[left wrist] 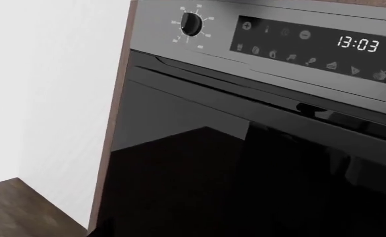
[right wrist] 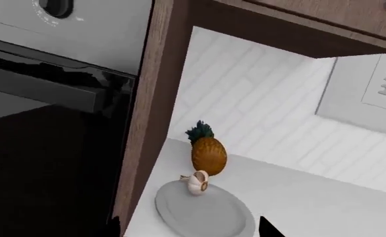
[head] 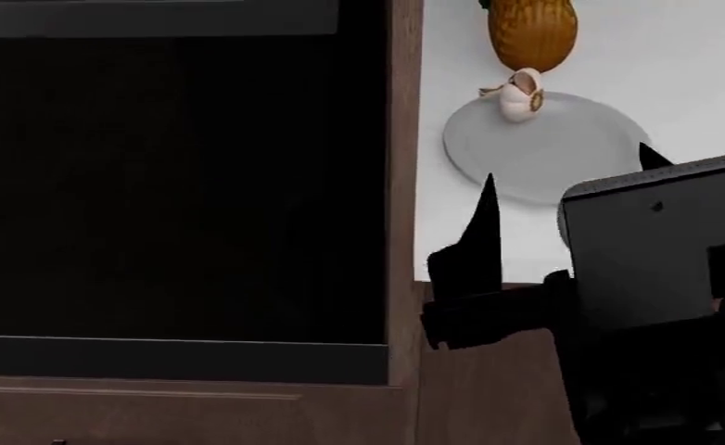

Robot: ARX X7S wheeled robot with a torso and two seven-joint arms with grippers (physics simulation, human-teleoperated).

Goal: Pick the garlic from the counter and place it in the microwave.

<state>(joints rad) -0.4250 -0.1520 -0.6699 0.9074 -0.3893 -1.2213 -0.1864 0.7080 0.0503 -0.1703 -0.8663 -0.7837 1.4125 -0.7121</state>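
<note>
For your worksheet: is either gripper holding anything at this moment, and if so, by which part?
Nothing is held. The right gripper is open and short of the plate; the garlic lies untouched at the plate's far rim. The left gripper is out of view.

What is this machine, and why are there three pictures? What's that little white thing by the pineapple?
It's a robot with two arms in a computer-made kitchen. One picture comes from a camera on its head, the other two from cameras near each arm's tool. The left arm's camera sees only a black oven with a clock. The head camera shows the right tool, open and holding nothing. On the white counter sits a grey plate. The little white thing is a garlic on the plate's far edge, beside the pineapple. The robot should pick it up.
</note>
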